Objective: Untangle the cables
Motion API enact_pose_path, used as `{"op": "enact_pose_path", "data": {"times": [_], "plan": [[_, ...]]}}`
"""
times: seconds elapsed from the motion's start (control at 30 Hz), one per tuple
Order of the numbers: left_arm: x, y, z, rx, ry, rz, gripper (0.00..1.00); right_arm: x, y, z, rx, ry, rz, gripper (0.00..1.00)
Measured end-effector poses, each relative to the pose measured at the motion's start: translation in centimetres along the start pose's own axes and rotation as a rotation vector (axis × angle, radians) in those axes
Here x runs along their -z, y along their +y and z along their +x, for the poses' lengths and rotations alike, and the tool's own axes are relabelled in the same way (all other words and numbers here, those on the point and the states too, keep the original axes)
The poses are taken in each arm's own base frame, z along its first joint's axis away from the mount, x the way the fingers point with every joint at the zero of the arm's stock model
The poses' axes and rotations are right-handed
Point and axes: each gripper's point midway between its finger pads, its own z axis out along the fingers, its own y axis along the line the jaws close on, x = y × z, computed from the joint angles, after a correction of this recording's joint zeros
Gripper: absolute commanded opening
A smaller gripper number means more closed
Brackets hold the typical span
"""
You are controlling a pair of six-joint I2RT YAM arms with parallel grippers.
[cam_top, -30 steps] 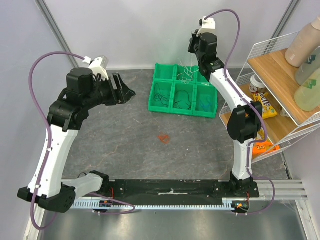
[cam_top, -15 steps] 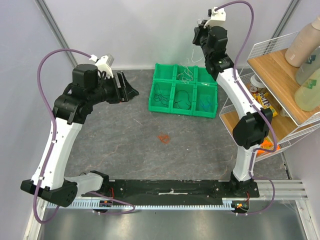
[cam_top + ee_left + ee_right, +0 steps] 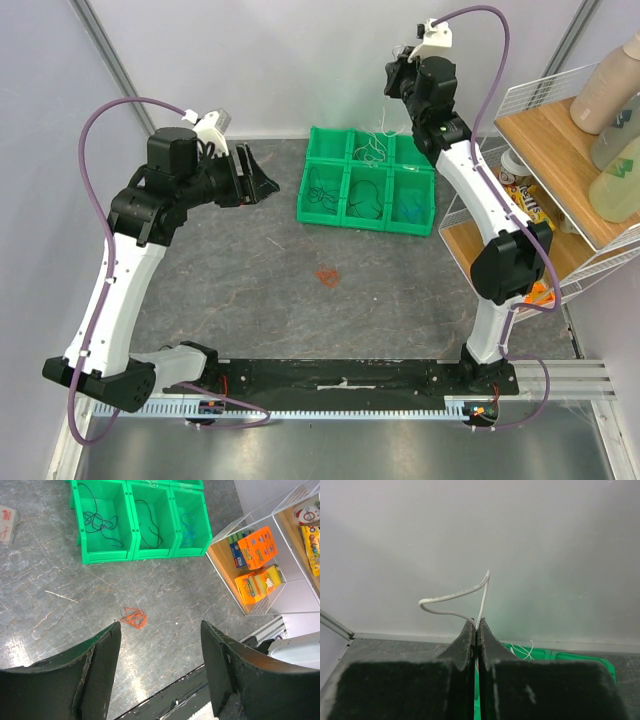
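Observation:
A small red-orange cable [image 3: 327, 275] lies in a loose knot on the grey table; it also shows in the left wrist view [image 3: 134, 618]. A green bin tray [image 3: 308, 195] holds black cables [image 3: 100, 521], a blue cable [image 3: 187, 524] and white cables [image 3: 372, 148] in separate compartments. My right gripper [image 3: 392, 80] is raised above the tray's back row, shut on a white cable [image 3: 457, 596] that loops above the jaws. My left gripper [image 3: 262, 183] is open and empty, held high left of the tray.
A white wire shelf [image 3: 560, 180] at the right holds bottles [image 3: 612, 85], snack packs [image 3: 527, 205] and orange boxes [image 3: 255, 545]. A small white packet [image 3: 6, 518] lies left of the tray. The black base rail [image 3: 340, 380] runs along the near edge.
My right gripper has risen and moved back above the tray, holding the white cable. My left arm has shifted slightly toward the tray.

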Motion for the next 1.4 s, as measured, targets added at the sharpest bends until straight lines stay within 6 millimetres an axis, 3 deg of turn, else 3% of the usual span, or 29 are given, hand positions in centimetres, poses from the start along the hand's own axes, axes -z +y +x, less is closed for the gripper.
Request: {"op": "enact_pose_path", "data": {"times": [0.13, 0.43, 0.57, 0.9, 1.23, 1.3, 1.4], "plan": [[-0.2, 0.3, 0.1, 0.000, 0.002, -0.005, 0.70, 0.6, 0.5, -1.4, -0.003, -0.020, -0.010, 0.00], [-0.3, 0.4, 0.3, 0.003, 0.009, -0.001, 0.70, 2.2, 1.7, -7.4, -0.023, -0.138, -0.036, 0.00], [-0.3, 0.3, 0.3, 0.005, 0.011, 0.008, 0.70, 2.4, 1.9, -8.5, -0.028, -0.161, -0.043, 0.00], [-0.4, 0.4, 0.8, 0.007, 0.019, 0.010, 0.70, 1.9, 1.1, -5.6, -0.013, -0.112, -0.019, 0.00], [-0.4, 0.6, 0.7, 0.011, 0.018, 0.006, 0.70, -0.8, 0.2, 0.2, -0.002, -0.016, 0.003, 0.00], [-0.4, 0.6, 0.7, 0.011, 0.018, 0.006, 0.70, -1.2, 0.1, 0.6, 0.002, -0.007, 0.006, 0.00], [-0.4, 0.7, 0.7, 0.011, 0.017, 0.004, 0.70, -1.3, 0.3, -0.4, -0.001, -0.027, 0.004, 0.00]]}}
